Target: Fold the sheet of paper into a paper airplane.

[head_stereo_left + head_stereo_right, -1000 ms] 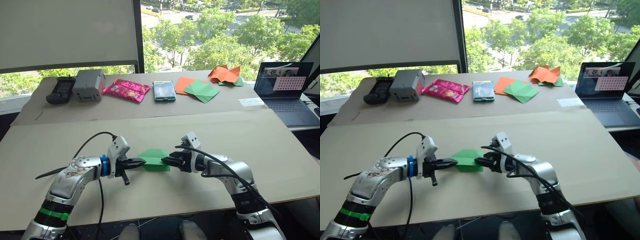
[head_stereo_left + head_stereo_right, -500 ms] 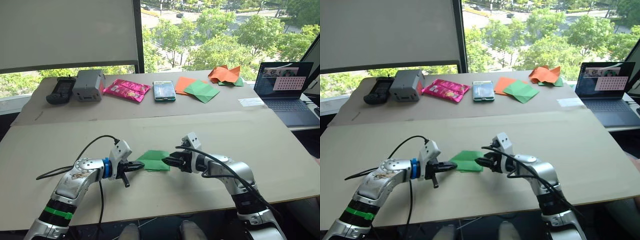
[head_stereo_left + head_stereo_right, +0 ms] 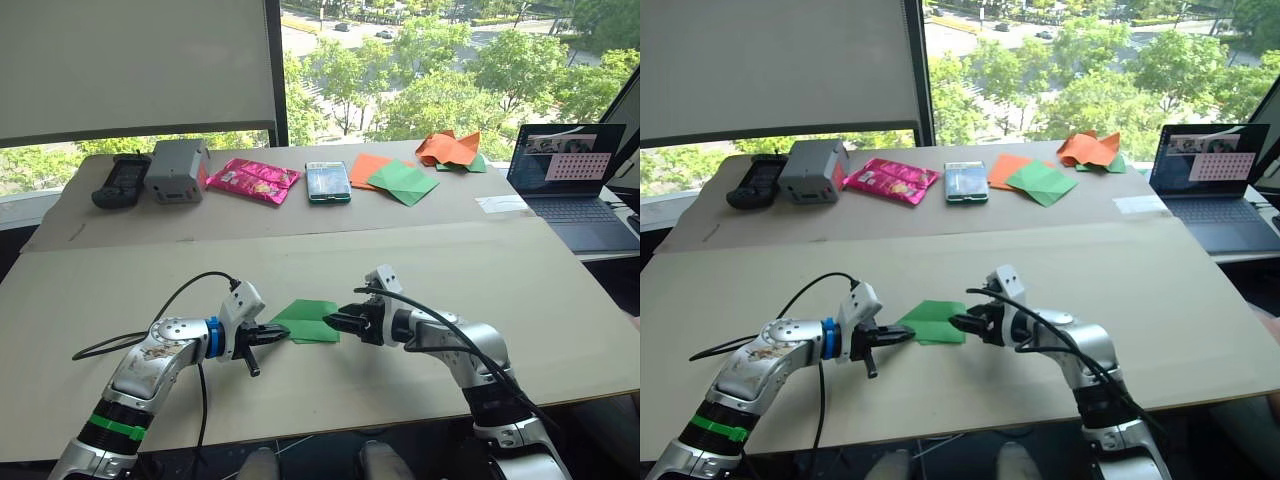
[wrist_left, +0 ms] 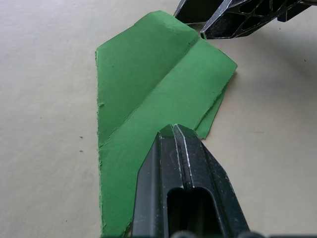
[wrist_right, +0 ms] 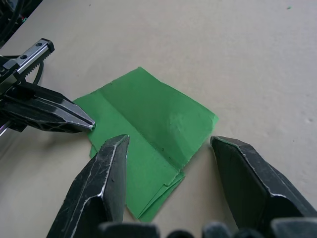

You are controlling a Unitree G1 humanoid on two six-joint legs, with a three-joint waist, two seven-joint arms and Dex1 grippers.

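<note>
Setting: broad beige tabletop before a window onto sunlit trees, a second table butted against its far edge
Paper: the sheet of paper, bright green, lies flat near the table's front middle, between the two grippers; the wrist views show it folded into a compact layered shape with a diagonal crease and stacked edges at one corner
Left gripper: the left gripper has its black fingers pressed together, tips resting on the near-left edge of the green paper; whether they pinch a layer or merely press on it cannot be told
Right gripper: the right gripper stands with jaws spread wide, released, straddling the paper's right edge and holding nothing
Progress: early folds appear done, judging by the creases and doubled layers; no pointed nose or wings yet, so most of the shaping seems left
Next need: likely a steady hold at one side while the other lifts a flap
Far table: black handset, grey box, pink foil packet, phone, flat orange paper under a spare green sheet, crumpled orange paper
Right side: open laptop with a white slip beside it
Obstruction: all clutter sits well apart from the work; the left arm's black cable loops near but off the paper
</note>
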